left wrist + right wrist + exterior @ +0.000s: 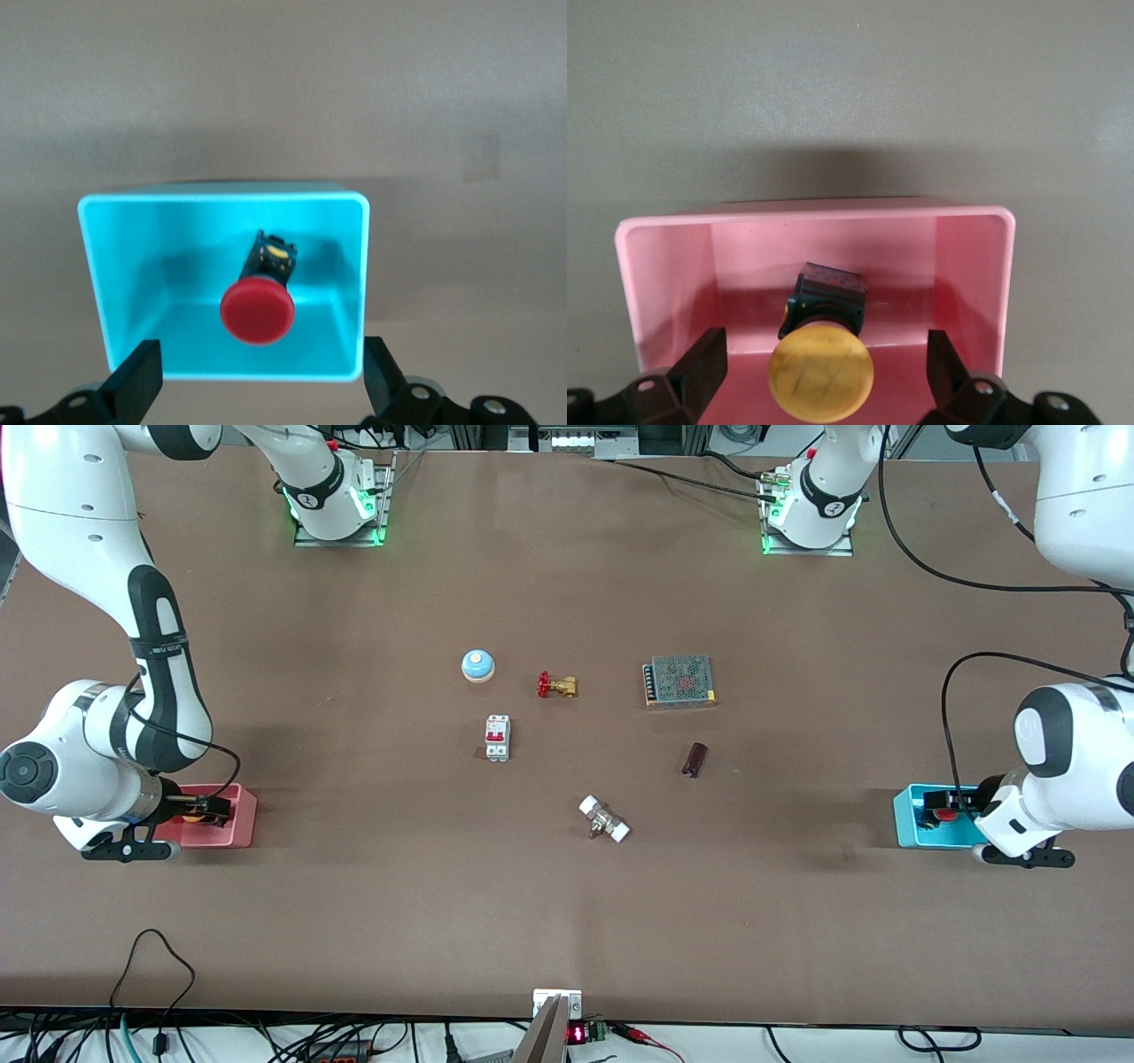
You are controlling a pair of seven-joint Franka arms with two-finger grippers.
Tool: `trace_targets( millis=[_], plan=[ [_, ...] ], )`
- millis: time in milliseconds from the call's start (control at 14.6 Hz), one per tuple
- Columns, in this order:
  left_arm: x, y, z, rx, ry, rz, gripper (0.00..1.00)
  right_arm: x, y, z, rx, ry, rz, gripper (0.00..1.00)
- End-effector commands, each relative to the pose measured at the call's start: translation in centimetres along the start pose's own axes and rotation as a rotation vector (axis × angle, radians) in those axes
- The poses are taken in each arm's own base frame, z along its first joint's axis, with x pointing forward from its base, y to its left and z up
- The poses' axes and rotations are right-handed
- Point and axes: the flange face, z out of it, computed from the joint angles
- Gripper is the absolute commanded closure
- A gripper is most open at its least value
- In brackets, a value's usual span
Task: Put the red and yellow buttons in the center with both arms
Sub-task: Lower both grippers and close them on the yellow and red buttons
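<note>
The red button (257, 310) lies on its side in the cyan tray (221, 197) at the left arm's end of the table. My left gripper (261, 385) is open over that tray, its fingers wide on either side of the red cap; it also shows in the front view (943, 806). The yellow button (821, 372) lies in the pink tray (815, 212) at the right arm's end. My right gripper (824, 372) is open, its fingers wide on either side of the yellow cap; it also shows in the front view (208, 808). The table's brown center (585, 753) lies between the trays.
Around the center lie a blue dome bell (477, 664), a brass valve with a red handwheel (556, 685), a white and red circuit breaker (497, 738), a metal power supply (679, 680), a dark cylinder (695, 759) and a white-ended fitting (604, 819).
</note>
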Motion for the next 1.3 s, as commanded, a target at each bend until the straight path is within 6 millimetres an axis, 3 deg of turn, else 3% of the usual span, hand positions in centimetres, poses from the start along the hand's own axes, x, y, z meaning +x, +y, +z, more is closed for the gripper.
trace_targets(
  millis=[0, 342, 548, 685, 959, 1233],
  plan=[
    [0.6, -1.1, 0.0, 0.019, 0.03, 0.031, 0.0, 0.4, 0.2, 0.2, 0.016, 0.004, -0.012, 0.04],
    [0.5, -1.3, 1.4, 0.014, 0.011, 0.032, 0.04, 0.3, 0.8, 0.4, 0.031, 0.006, 0.008, 0.04],
    [0.4, -1.2, 2.4, 0.01, -0.005, 0.032, 0.11, 0.3, 0.8, 0.5, 0.032, 0.005, 0.006, 0.1],
    [0.2, -1.2, 3.1, 0.007, -0.017, 0.032, 0.2, 0.3, 0.9, 0.5, 0.032, 0.005, 0.005, 0.18],
    [0.0, -1.6, 3.1, 0.004, -0.025, 0.021, 0.38, 0.3, 0.8, 0.4, 0.032, 0.007, -0.001, 0.46],
    [0.0, -1.5, 2.9, 0.005, -0.024, 0.011, 0.55, 0.3, 0.8, 0.2, 0.032, 0.01, -0.014, 0.57]
  ],
)
